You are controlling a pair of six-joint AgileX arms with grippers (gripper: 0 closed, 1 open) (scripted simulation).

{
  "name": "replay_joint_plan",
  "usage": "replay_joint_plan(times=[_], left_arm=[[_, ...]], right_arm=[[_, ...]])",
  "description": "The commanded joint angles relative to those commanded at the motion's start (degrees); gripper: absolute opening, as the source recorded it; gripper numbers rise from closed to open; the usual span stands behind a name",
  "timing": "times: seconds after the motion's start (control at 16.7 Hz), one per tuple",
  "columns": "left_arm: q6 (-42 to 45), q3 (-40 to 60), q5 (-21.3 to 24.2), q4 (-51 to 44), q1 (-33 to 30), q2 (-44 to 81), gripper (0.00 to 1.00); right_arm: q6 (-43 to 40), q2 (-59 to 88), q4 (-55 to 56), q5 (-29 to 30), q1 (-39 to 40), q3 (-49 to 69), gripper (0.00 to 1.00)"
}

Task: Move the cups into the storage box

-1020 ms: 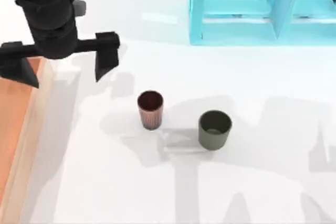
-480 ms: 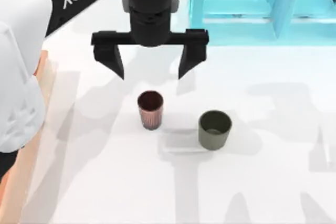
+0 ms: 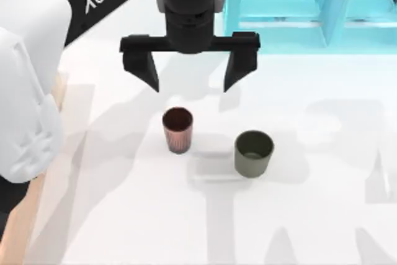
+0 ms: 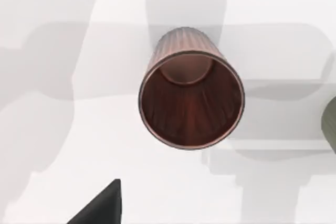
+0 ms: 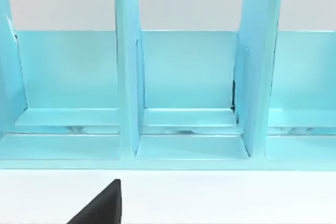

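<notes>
The dark red-brown ribbed cup [image 3: 178, 129] stands upright on the white table, and the squat olive green cup [image 3: 254, 152] stands to its right, apart from it. My left gripper [image 3: 191, 85] hangs open just behind the red-brown cup, its fingers [image 3: 151, 72] spread wider than the cup and holding nothing. The left wrist view looks down into the red-brown cup [image 4: 191, 98], with the olive cup's edge [image 4: 331, 121] beside it. A strip of the storage box's wooden wall [image 3: 25, 221] shows at the table's left edge. A black corner of my right gripper [image 5: 102, 209] faces the turquoise shelf.
A turquoise shelf unit [image 3: 291, 10] stands at the back right of the table, close behind my left gripper; its open compartments [image 5: 186, 77] appear in the right wrist view. My left arm's white body [image 3: 28, 91] covers the left side, over the box.
My left gripper has swung from over the box at the left to the right, and now hangs open behind the red-brown cup. Neither cup has moved.
</notes>
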Motion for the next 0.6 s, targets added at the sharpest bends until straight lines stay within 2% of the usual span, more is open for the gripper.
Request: replay_joint_plan(times=[0.24, 0.6], left_arm=[[0.2, -4.2, 0.1, 4.1, -0.1, -0.1, 1.00], [0.1, -19.2, 0.1, 19.1, -0.1, -0.1, 1.00]], right_arm=[[0.0, 0.0, 0.0, 0.0, 0.0, 0.0, 1.00], [0.0, 0.0, 0.0, 0.0, 0.0, 0.0, 1.00]])
